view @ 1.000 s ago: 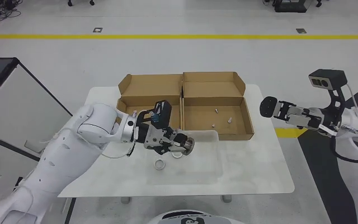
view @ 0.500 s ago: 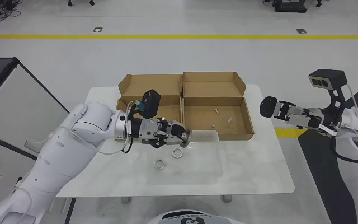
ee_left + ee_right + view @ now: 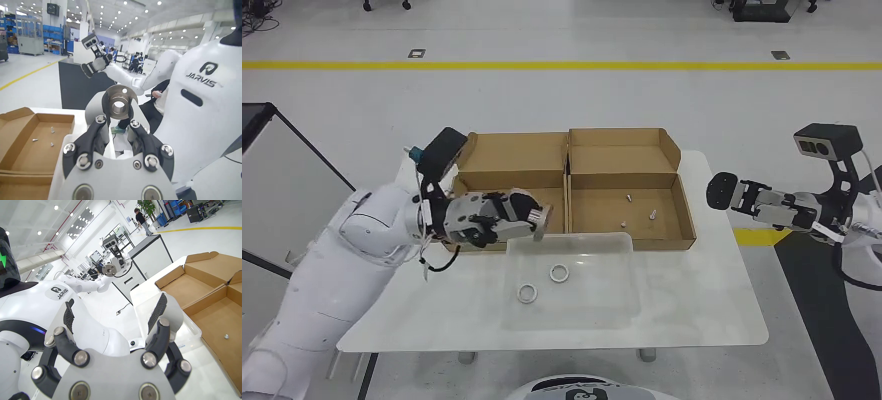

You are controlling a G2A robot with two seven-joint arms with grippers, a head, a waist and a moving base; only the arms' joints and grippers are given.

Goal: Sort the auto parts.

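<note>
Fingers [image 3: 104, 108] of the left gripper [image 3: 118, 115] clamp a metal flange [image 3: 119, 102], bore facing the left wrist camera; from above, it hangs over the left cardboard box's [image 3: 512, 155] near edge. The right gripper [image 3: 115, 306] gapes wide beyond the table's [image 3: 712, 290] right side. Two rings [image 3: 560, 272] lie in the clear tray [image 3: 592, 300].

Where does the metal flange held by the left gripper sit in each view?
Top view: metal flange in the left gripper, over the left box's right end.
Left wrist view: flange close up, clamped in the gripper.
Right wrist view: flange far off, at the other arm's end.
Shared landmark: the box with bolts.
</note>
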